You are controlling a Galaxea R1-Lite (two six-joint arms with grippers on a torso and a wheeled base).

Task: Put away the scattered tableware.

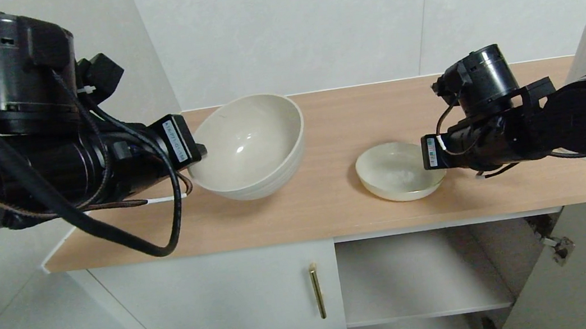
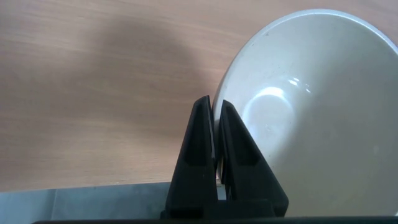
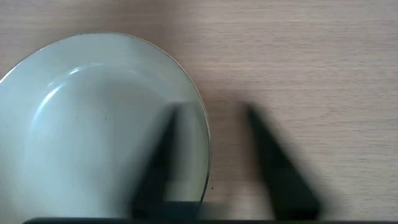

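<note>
On the pale wood-grain countertop [image 1: 321,121] the large cream glazed ceramic bowl [image 1: 251,147] leans steeply, its mouth turned toward the left gripper [image 1: 200,153]. That gripper's two black fingers are pinched tight on the near rim, one inside the wall and one outside. Whether the bowl's round underside touches the wood I cannot tell. Well apart from it lies the small shallow pale-green dish [image 1: 398,170], flat on the counter. The right gripper [image 1: 433,160] is partly open across the dish's edge, one finger over the basin, the other over bare wood just beside the rim. The step in hand looks like taking this dish, so the fingers should settle low enough to straddle the thin lip squarely before closing. The grip should be firm but not sharp, since the glaze is slick and the lip gives little to bite on. The bowl is deep, heavy-looking and smooth, with bright highlights in its hollow. Held by the rim alone it will want to swing, so it is best carried slowly and kept away from the counter edge. Below, the open white cabinet shelf [image 1: 415,273] beside the closed door with a brass handle [image 1: 316,290] seems the likely destination for both pieces.
</note>
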